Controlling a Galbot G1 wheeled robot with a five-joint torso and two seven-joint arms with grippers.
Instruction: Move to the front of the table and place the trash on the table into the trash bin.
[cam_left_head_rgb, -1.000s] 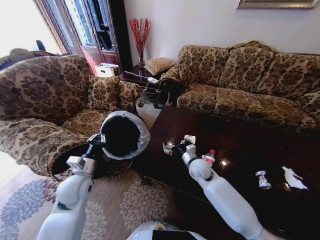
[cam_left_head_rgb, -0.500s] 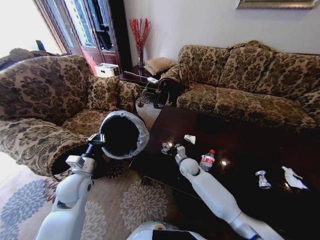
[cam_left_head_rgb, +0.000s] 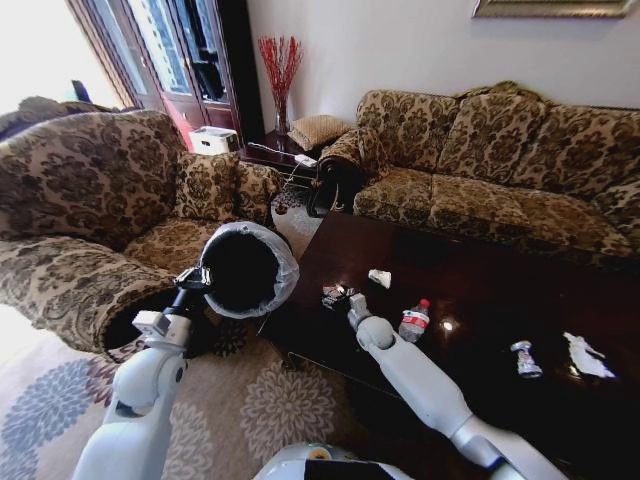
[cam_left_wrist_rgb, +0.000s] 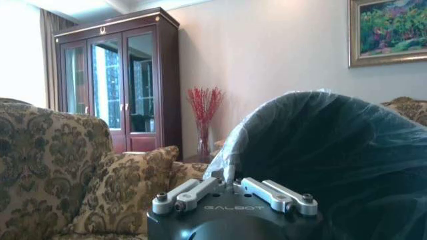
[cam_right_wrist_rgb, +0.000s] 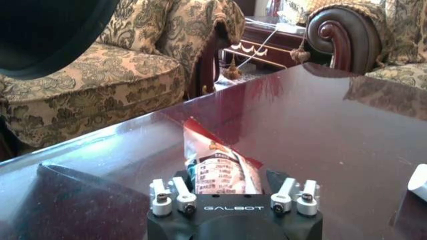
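R fingers (cam_right_wrist_rgb: 235, 196) round crinkly wrapper (cam_right_wrist_rgb: 217, 167)

Patterned sofas (cam_left_head_rgb: 500, 160), floral rug (cam_left_head_rgb: 60, 400), dark glass-fronted cabinet (cam_left_head_rgb: 190, 55), perhaps daylight at left.

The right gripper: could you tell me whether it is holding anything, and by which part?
The right gripper has a crumpled snack wrapper between its fingers, still closing on its near end. The left gripper grips the trash bin by its rim.
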